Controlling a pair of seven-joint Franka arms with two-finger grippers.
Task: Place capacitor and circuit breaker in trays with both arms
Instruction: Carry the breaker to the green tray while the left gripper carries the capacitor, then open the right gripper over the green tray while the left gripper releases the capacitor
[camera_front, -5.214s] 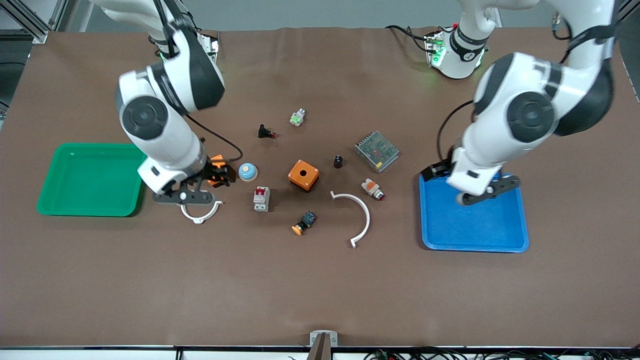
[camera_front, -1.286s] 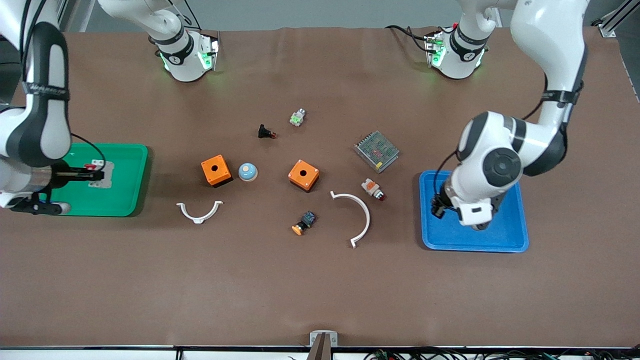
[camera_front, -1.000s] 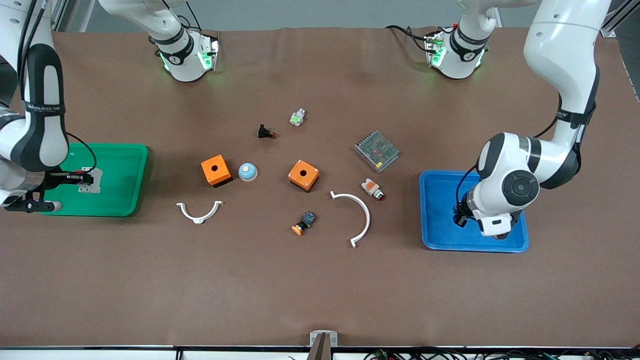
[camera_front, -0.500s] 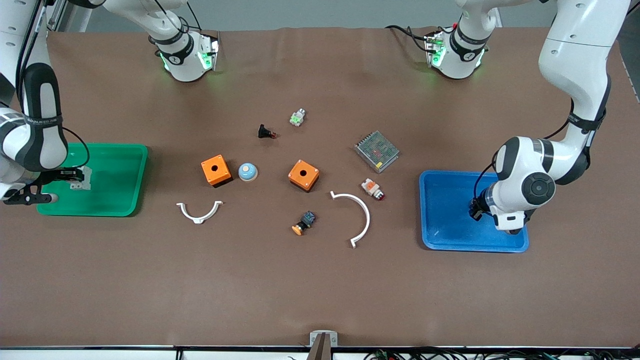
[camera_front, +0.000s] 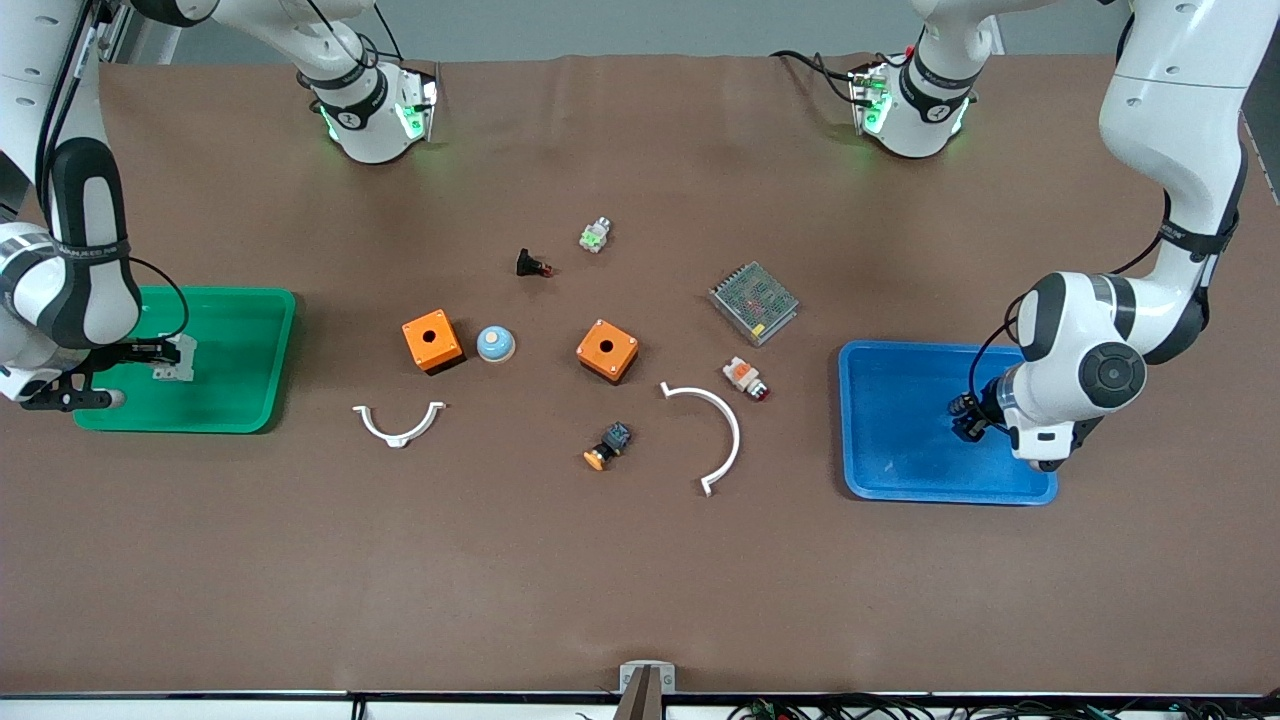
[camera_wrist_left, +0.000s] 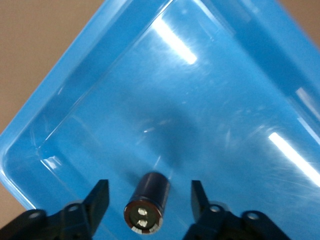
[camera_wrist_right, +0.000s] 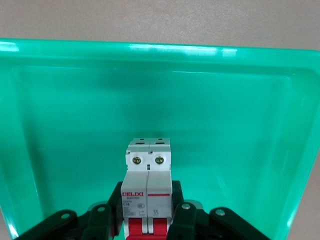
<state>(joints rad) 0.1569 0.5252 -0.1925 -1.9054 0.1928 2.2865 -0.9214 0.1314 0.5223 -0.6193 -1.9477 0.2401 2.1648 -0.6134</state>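
My left gripper (camera_front: 968, 417) is over the blue tray (camera_front: 895, 445), near its middle. In the left wrist view its fingers (camera_wrist_left: 100, 192) stand apart, open, with the capacitor (camera_wrist_left: 147, 202), a dark cylinder with a silvery end, between them and touching neither. I cannot tell whether it rests on the tray floor (camera_wrist_left: 225, 100). My right gripper (camera_front: 160, 352) is shut on the circuit breaker (camera_front: 176, 358), a white block with red levers, just above the green tray (camera_front: 235, 380). The right wrist view shows the breaker (camera_wrist_right: 148, 175) clamped over the tray (camera_wrist_right: 75, 125).
Between the trays lie two orange boxes (camera_front: 432, 341) (camera_front: 607, 349), a blue dome (camera_front: 495, 343), two white arcs (camera_front: 399, 425) (camera_front: 715, 435), a mesh-covered unit (camera_front: 753, 302), a white-and-orange button (camera_front: 746, 378), a black part with a red tip (camera_front: 533, 265) and other small parts.
Both parts left the table middle and are now over the trays. In the last second my left gripper slid across the blue tray toward the left arm's end; my right gripper barely shifted.
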